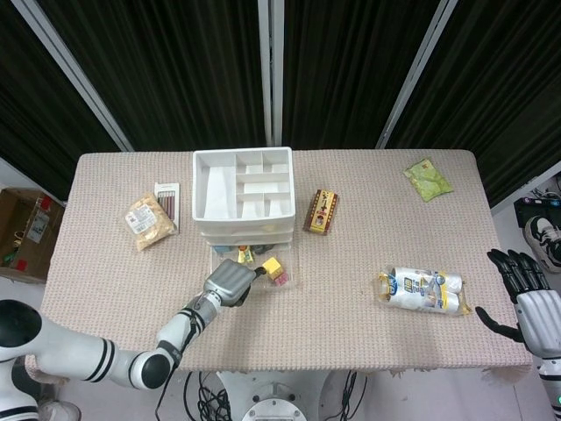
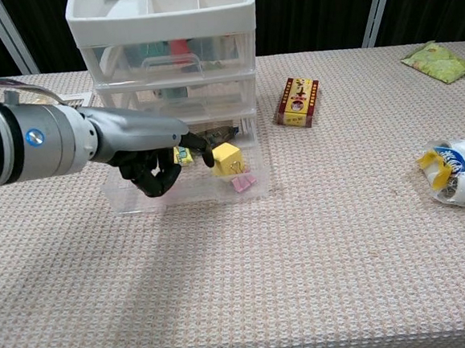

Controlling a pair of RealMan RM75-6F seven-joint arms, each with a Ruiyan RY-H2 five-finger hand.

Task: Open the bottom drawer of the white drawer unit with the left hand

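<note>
The white drawer unit [image 1: 241,195] [image 2: 166,46] stands at the table's back middle. Its clear bottom drawer [image 1: 285,282] [image 2: 194,197] is pulled out toward me. Inside lie a yellow block [image 1: 273,266] [image 2: 226,158] and a pink clip [image 2: 244,183]. My left hand [image 1: 230,282] [image 2: 153,162] sits at the drawer's front left, fingers curled down inside over the front wall, one finger reaching toward the yellow block. My right hand [image 1: 526,282] hangs off the table's right edge, fingers spread and empty; the chest view does not show it.
A snack bag [image 1: 149,219] and a stick pack [image 1: 166,200] lie left of the unit. A red-yellow box [image 1: 322,211] [image 2: 298,102] lies to its right. A green packet [image 1: 428,179] [image 2: 437,61] and a white-blue bag [image 1: 422,290] [image 2: 462,174] lie farther right.
</note>
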